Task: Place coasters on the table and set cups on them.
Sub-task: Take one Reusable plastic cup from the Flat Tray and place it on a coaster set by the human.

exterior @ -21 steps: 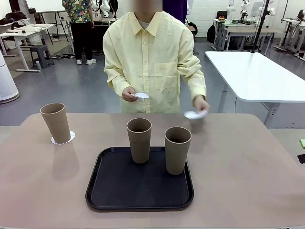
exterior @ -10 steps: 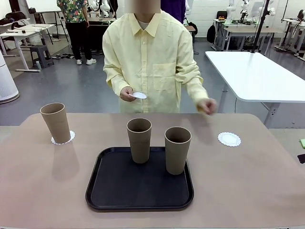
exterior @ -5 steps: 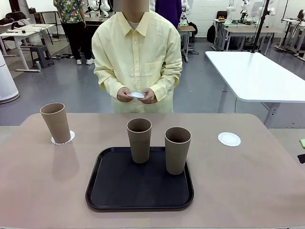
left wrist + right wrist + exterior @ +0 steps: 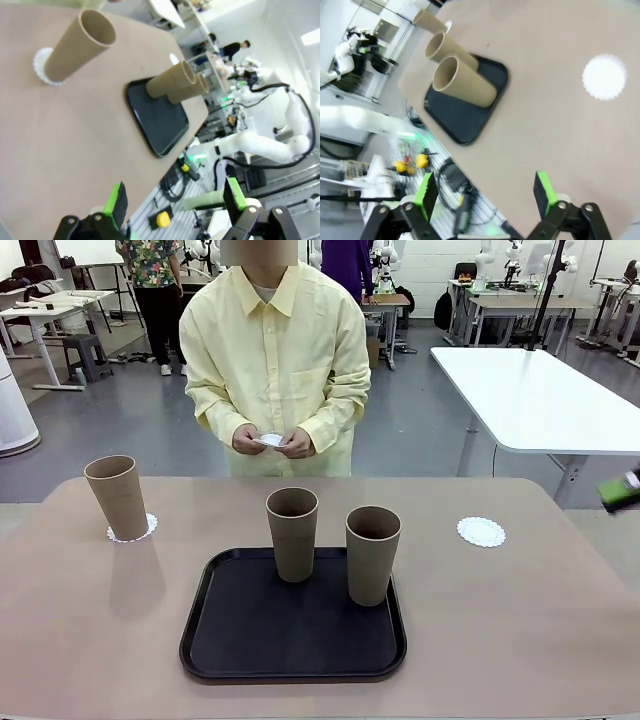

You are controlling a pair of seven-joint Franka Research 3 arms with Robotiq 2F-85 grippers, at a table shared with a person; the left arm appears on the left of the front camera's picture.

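On the beige table [image 4: 520, 620], one brown cup [image 4: 118, 497] stands on a lacy white coaster [image 4: 132, 531] at the far left. Two more cups [image 4: 292, 534] [image 4: 372, 554] stand upright on the black tray [image 4: 293, 630]. A bare coaster [image 4: 481, 531] lies at the right. The person at the far side holds another coaster [image 4: 270, 441] in both hands. My left gripper [image 4: 175, 197] is open above the table's near left, well short of the left cup [image 4: 75, 47]. My right gripper [image 4: 485, 192] is open, high over the right side, with the bare coaster [image 4: 604, 76] ahead. One of its green fingertips [image 4: 620, 490] shows at the right edge.
The tray [image 4: 465, 112] takes up the middle front of the table. Bare tabletop lies between the tray and the right coaster and along the front edge. A white table [image 4: 540, 400] stands behind at the right.
The person's hand left the right coaster on the table and joined the other hand on the held coaster. The person shifted left. A right gripper fingertip came in at the right edge.
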